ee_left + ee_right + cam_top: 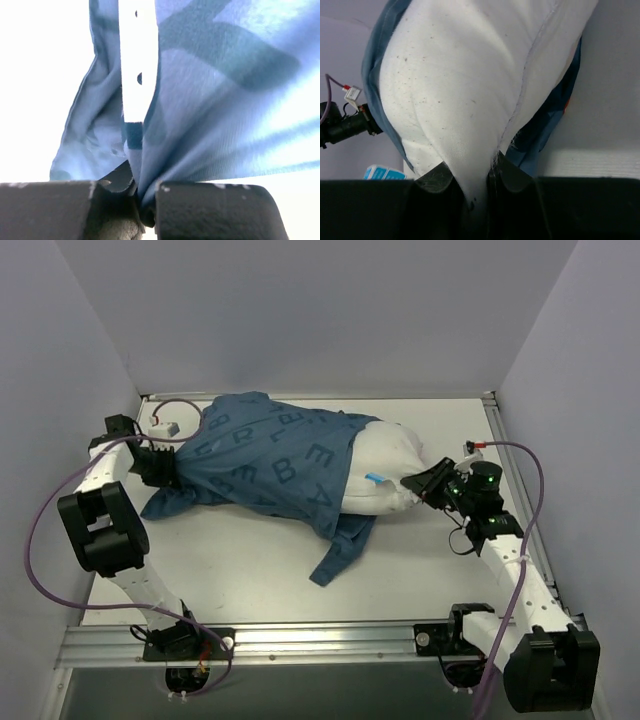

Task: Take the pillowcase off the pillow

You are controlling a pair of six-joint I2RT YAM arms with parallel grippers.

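The dark blue pillowcase [270, 455] with darker letters covers most of the white pillow [385, 465], whose right end and blue tag [375, 479] stick out. My left gripper [168, 468] is shut on the pillowcase's left end; in the left wrist view the blue fabric [200, 100] is pinched in my left gripper [145, 200]. My right gripper [418, 483] is shut on the pillow's bare right corner; in the right wrist view the white pillow [465, 85] is pinched in my right gripper [472, 192], with pillowcase edges [555, 110] around it.
The white table [440, 570] is boxed by grey walls at left, back and right. A loose flap of the pillowcase [340, 550] trails toward the near edge. A metal rail [320, 640] runs along the front. Purple cables loop near both arms.
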